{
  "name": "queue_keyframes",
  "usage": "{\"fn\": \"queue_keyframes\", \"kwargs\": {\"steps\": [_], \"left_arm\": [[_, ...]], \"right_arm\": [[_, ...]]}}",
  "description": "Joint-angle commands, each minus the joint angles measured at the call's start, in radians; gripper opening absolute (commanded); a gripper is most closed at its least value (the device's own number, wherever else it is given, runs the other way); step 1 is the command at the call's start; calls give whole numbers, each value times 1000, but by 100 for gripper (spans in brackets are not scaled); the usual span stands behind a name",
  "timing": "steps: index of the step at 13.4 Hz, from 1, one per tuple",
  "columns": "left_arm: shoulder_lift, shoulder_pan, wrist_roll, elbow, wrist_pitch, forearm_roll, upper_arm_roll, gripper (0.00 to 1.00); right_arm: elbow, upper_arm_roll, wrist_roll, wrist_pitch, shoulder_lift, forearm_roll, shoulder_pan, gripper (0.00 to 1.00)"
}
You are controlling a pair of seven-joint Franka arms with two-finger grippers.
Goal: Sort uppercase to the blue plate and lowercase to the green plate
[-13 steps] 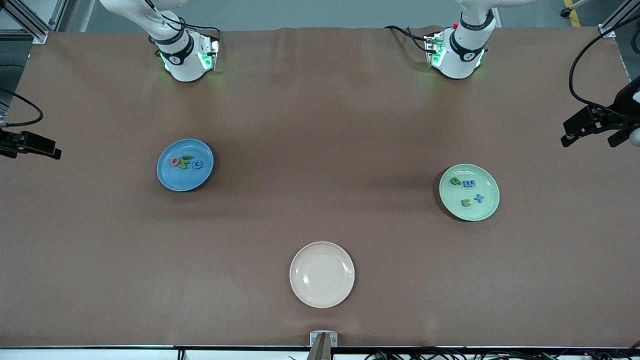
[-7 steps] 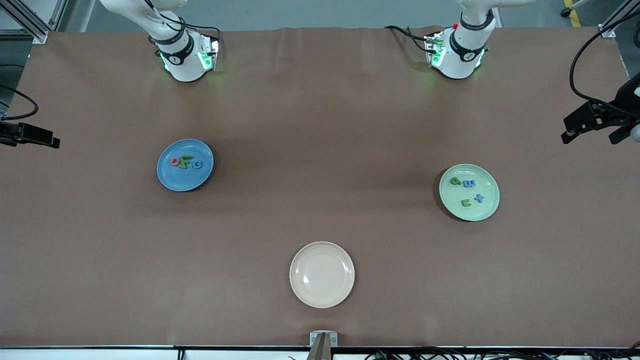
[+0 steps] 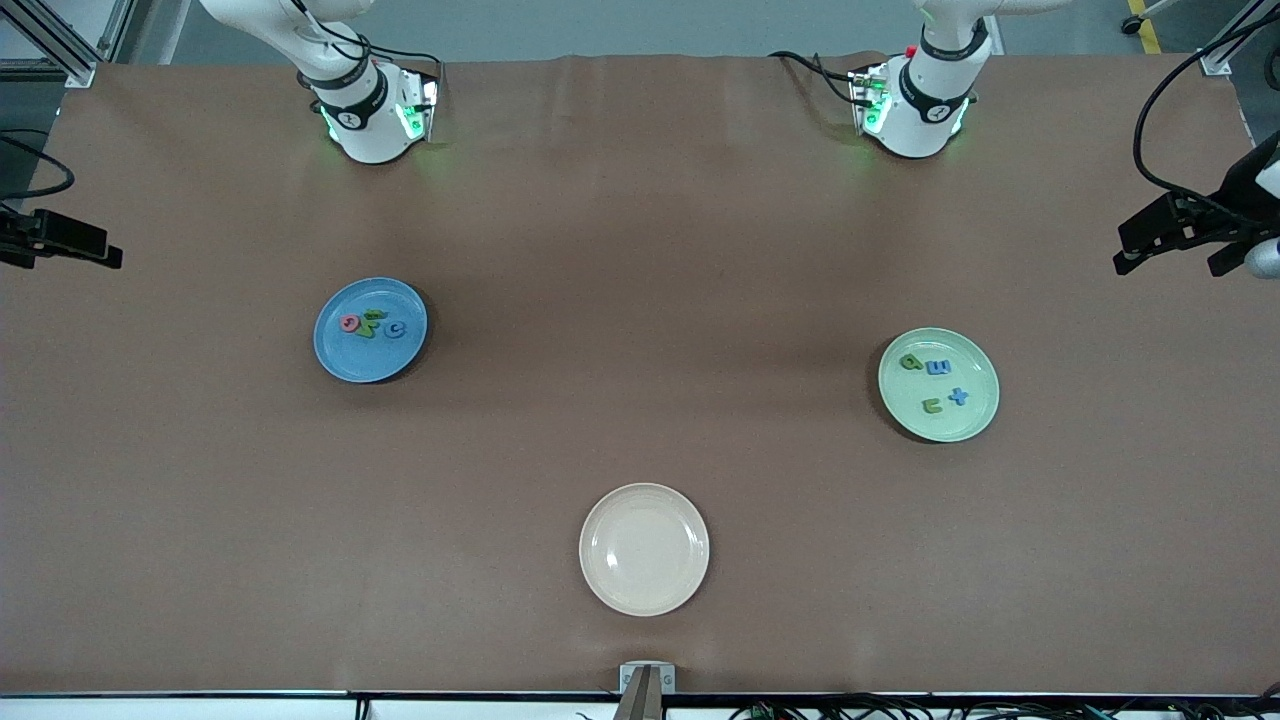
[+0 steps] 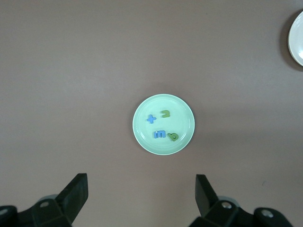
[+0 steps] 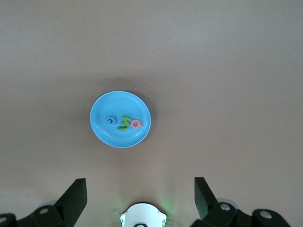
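The blue plate [image 3: 370, 352] holds the uppercase letters: a red-pink Q [image 3: 349, 322], two green letters [image 3: 372, 322] that overlap, and a blue G [image 3: 396, 328]. It also shows in the right wrist view [image 5: 106, 135]. The green plate [image 3: 975, 415] holds the lowercase letters: a green p [image 3: 911, 362], a blue m [image 3: 939, 367], a green u [image 3: 932, 405] and a blue x [image 3: 959, 396]. It also shows in the left wrist view [image 4: 182, 111]. My left gripper [image 4: 141, 189] is open and empty, high over the left arm's end of the table [image 3: 1170, 255]. My right gripper [image 5: 139, 189] is open and empty, high over the right arm's end [image 3: 70, 245].
A cream plate [image 3: 644, 549] with nothing in it lies nearest to the front camera, midway along the table; its rim shows in the left wrist view [image 4: 297, 38]. The right arm's base [image 5: 142, 216] shows in the right wrist view.
Both grippers have shifted a little at the table's ends, still open and empty. The plates and the letters have not moved.
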Motion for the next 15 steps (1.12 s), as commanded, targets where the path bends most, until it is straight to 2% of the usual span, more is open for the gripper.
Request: {"fn": "queue_keyframes", "kwargs": {"steps": [1,3,5,6,15], "left_arm": [[-3,0,-4,18,-20,-11,0,100],[-1,0,-6,18,-20,-14,0,100],[-1,2,-6,18,-20,-12,0,100],[-1,2,-6,18,-20,-12,0,100],[0,3,-6,16,-19,-12,2,100]], "right_arm": [[-37,59,-9,-2,-45,1,-54,100],[-66,79,-9,7,-74,0,-74,100],[-77,153,-9,7,-90,-3,-134,100],[-83,167,-7,7,-100,-5,-143,100],[-204,168,-4,85,-214,-5,-135,100]]}}
